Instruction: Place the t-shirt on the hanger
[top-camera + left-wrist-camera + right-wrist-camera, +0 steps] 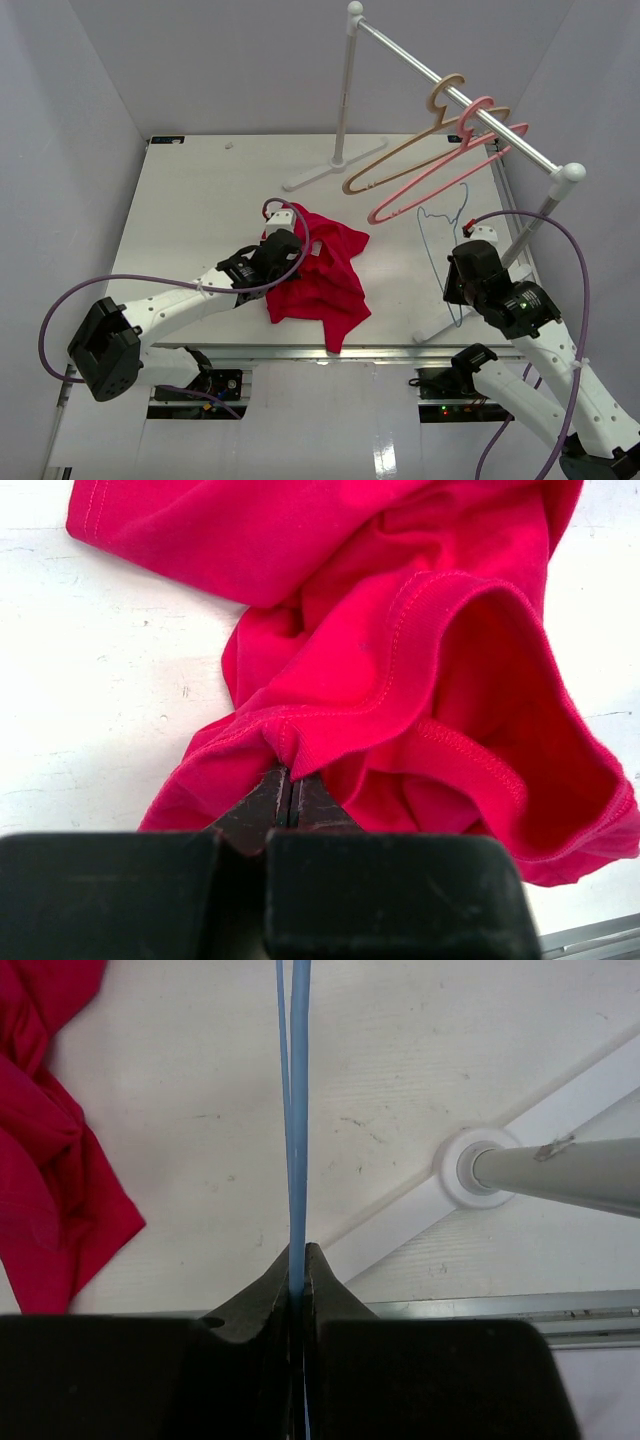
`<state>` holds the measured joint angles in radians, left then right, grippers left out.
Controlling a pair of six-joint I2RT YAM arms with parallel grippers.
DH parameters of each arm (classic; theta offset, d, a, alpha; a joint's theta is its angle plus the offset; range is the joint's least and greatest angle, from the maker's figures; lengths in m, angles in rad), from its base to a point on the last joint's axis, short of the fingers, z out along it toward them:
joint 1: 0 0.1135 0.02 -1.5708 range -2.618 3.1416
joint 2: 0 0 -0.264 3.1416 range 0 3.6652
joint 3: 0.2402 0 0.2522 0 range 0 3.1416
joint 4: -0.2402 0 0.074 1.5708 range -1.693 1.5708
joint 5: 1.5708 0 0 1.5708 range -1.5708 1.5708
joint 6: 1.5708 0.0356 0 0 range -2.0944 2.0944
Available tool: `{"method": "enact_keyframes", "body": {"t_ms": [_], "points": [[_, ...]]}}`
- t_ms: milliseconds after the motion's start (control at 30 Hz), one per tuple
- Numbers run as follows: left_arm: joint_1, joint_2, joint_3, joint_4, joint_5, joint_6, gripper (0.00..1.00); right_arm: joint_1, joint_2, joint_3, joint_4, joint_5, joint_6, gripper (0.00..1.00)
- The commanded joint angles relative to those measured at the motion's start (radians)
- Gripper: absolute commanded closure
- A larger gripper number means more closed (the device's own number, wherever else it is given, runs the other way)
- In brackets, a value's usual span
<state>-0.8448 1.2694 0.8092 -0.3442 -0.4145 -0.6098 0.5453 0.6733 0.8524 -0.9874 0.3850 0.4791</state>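
The crimson t-shirt [325, 275] lies crumpled on the white table, near its front middle. My left gripper [290, 250] is at the shirt's left edge, shut on a fold of its cloth [300, 735]; the jaws meet under the hem beside an open sleeve or neck opening. The thin light-blue hanger [440, 250] stands upright at the right, its hook toward the back. My right gripper [298, 1260] is shut on the hanger's wire [298, 1110], which runs straight up from between the jaws. The shirt [50, 1160] lies to the left of it, apart from the hanger.
A white clothes rail [450, 90] stands over the table's back right, with a tan hanger [420, 145] and a pink hanger [450, 165] hung on it. Its base foot [490, 1165] and legs lie just right of my right gripper. The table's front edge [330, 350] is close.
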Motion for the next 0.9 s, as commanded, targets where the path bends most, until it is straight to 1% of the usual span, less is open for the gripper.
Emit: {"method": "enact_keyframes", "body": {"t_ms": [0, 100, 167, 267, 433, 500, 667, 867], "points": [[0.015, -0.011, 0.060, -0.015, 0.017, 0.008, 1.00, 0.005, -0.002, 0.006, 0.032, -0.119, -0.079, 0.92], [0.023, -0.010, 0.073, -0.028, 0.021, 0.008, 1.00, 0.005, -0.011, 0.007, 0.036, -0.191, -0.112, 0.92], [0.037, -0.013, 0.078, -0.038, 0.031, 0.012, 1.00, 0.005, -0.024, 0.002, 0.053, -0.270, -0.151, 0.92], [0.063, -0.020, 0.083, -0.043, 0.049, 0.012, 1.00, 0.006, -0.062, -0.006, 0.092, -0.328, -0.195, 0.92], [0.130, -0.038, 0.088, -0.053, 0.091, 0.016, 1.00, 0.007, -0.106, 0.005, 0.112, -0.374, -0.246, 0.92], [0.138, -0.046, 0.090, -0.059, 0.083, 0.016, 1.00, 0.006, -0.118, 0.017, 0.111, -0.411, -0.260, 0.92], [0.154, -0.040, 0.115, -0.089, 0.057, 0.009, 1.00, 0.006, -0.126, 0.062, 0.080, -0.445, -0.293, 0.92], [0.180, -0.007, 0.164, -0.111, 0.077, 0.016, 1.00, 0.006, -0.169, 0.124, 0.065, -0.550, -0.316, 0.92]]}}
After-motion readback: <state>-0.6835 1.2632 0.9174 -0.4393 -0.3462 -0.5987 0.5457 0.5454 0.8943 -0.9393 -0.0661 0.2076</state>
